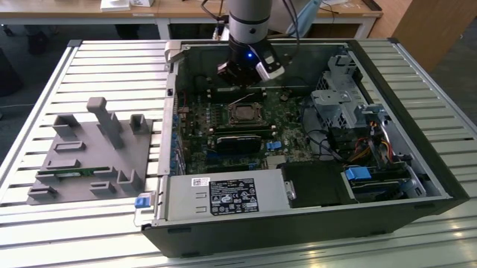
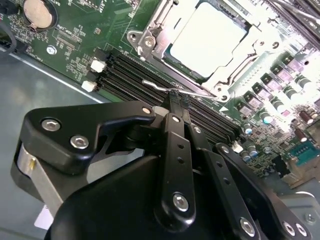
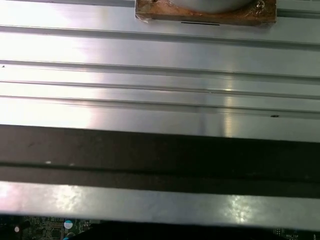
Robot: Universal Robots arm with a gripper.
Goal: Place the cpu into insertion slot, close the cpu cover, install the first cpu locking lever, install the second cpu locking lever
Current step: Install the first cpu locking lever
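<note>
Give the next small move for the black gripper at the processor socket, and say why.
Probably press the thin silver wire locking lever down toward its catch. In the second wrist view the silver-grey square cpu already sits under the closed silvery metal cpu cover, and the black gripper, shut, meets that lever, which looks unlatched.

The arm (image 1: pixel 248 17) is a grey cylinder with a blue light; its gripper (image 2: pixel 178 100) has black linkage bars fastened with silver screws.
</note>
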